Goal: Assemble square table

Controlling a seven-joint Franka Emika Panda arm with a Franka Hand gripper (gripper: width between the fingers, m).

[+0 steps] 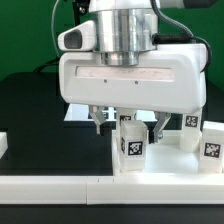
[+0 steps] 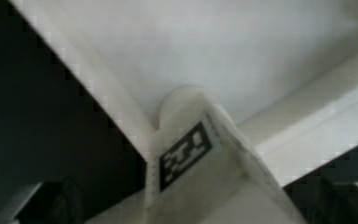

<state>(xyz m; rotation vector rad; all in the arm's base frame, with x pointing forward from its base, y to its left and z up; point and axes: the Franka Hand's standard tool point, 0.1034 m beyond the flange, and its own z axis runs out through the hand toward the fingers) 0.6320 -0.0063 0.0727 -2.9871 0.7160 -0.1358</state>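
Note:
The square table's white panel [image 1: 165, 166] lies at the exterior view's right, and fills the far part of the wrist view [image 2: 229, 50]. A stubby white leg [image 1: 131, 142] with a black-and-white tag stands upright at the panel's corner. In the wrist view the leg [image 2: 190, 150] sits in the middle. My gripper [image 1: 128, 125] hangs straight over it with one finger on each side. A gap shows between each finger and the leg, so the jaws are open around it. In the wrist view my gripper [image 2: 194, 215] shows only as dark fingertips [image 2: 43, 205] at the edges.
Two more tagged legs [image 1: 190, 130] [image 1: 212, 148] stand on the panel's right part. A long white rail [image 1: 60, 186] runs along the front. A small white block [image 1: 3, 146] sits at the left edge. The table surface [image 1: 40, 120] is black.

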